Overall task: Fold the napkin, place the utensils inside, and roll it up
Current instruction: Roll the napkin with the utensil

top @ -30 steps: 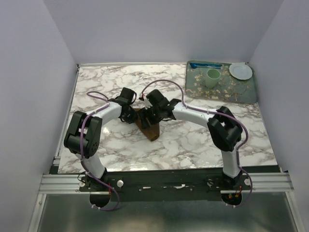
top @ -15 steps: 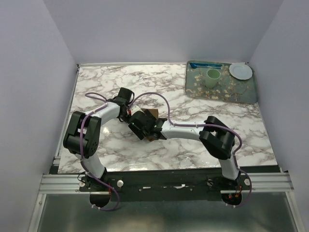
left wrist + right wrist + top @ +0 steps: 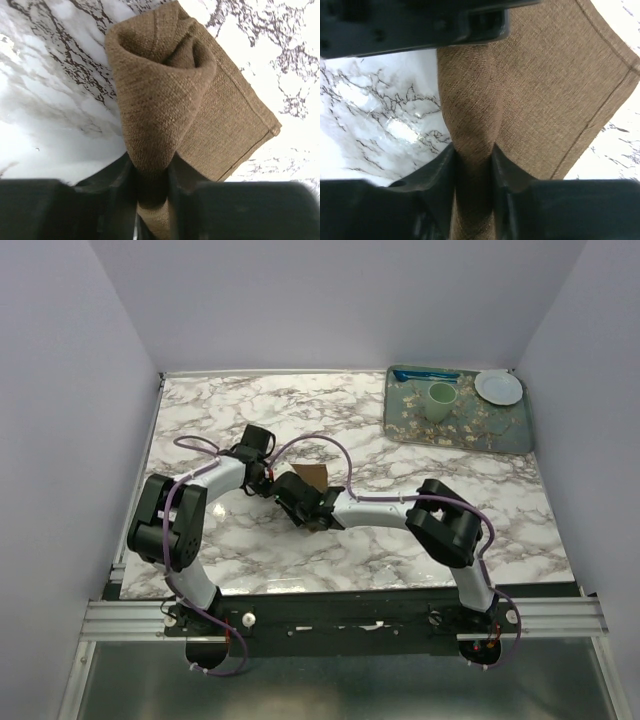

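Top external view gives us the napkin, partly rolled on the bench, well apart from the tray, to its near left. Our left jaws pinch the roll, and our right jaws pinch it too. A cup and a plate stand on the tray.

- Your napkin was plain brown, coarsely woven.
- Your table was white marble, veined dark grey.
- Your tray was grey-green with pale blossoms.
- You had a pale green cup, white plate, blue utensil.
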`<state>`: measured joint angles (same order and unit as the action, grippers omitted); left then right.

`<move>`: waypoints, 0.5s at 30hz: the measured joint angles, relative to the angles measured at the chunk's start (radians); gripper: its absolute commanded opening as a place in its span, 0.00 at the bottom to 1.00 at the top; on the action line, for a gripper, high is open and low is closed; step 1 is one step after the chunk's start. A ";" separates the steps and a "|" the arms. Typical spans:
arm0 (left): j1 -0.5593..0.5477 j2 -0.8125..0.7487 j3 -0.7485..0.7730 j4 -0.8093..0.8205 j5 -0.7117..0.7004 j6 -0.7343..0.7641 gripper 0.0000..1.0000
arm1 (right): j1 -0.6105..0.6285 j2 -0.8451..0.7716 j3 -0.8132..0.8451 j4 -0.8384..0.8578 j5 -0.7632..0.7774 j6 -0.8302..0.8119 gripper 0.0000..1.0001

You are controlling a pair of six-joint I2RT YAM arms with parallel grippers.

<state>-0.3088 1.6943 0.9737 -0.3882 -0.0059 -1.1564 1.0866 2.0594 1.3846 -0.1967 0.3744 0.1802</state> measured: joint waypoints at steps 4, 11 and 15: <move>0.013 -0.023 -0.036 0.043 0.025 0.029 0.72 | -0.026 -0.005 -0.013 0.018 -0.070 0.013 0.27; 0.051 -0.165 -0.126 0.101 0.047 0.216 0.95 | -0.163 -0.014 -0.018 0.040 -0.419 0.055 0.24; 0.077 -0.246 -0.142 0.130 0.056 0.277 0.95 | -0.259 0.006 -0.018 0.049 -0.690 0.114 0.24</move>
<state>-0.2321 1.4483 0.8314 -0.2577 0.0498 -0.8791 0.8276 2.0651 1.3670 -0.1478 -0.3153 0.2939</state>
